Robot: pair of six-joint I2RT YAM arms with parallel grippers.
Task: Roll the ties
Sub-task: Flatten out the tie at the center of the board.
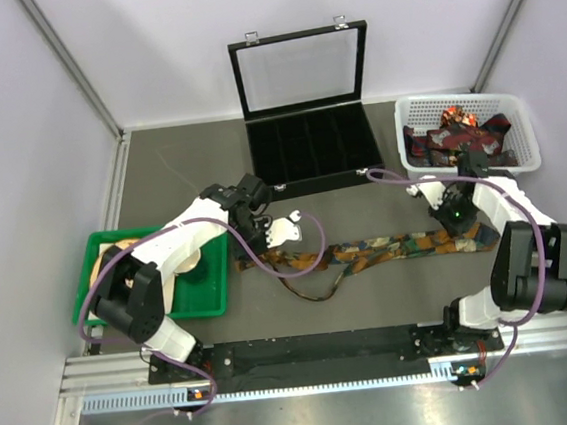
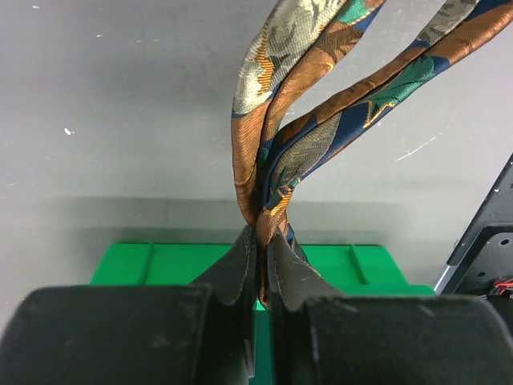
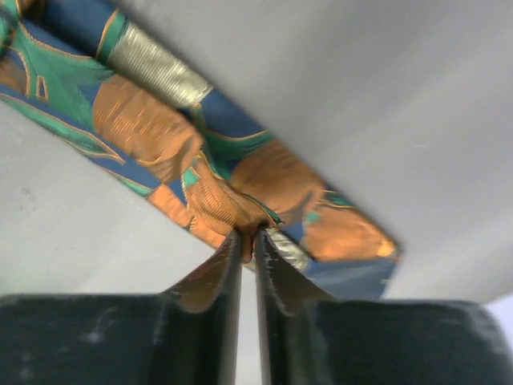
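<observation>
Left gripper (image 2: 258, 241) is clamped tight on the left end of a patterned tie (image 1: 397, 247). The fabric is bunched and folded between the pads, with two strands leading away from the jaws. Right gripper (image 3: 247, 237) is pinched closed on the same tie near its right end, and the cloth puckers at the tips. The tie runs roughly straight across the grey table (image 1: 393, 307) between the two grippers, in front of the open black case (image 1: 311, 182). More ties (image 1: 457, 135) are piled in the white basket (image 1: 528, 139) at far right. Green tray (image 1: 210, 280) sits at left, under the left arm.
</observation>
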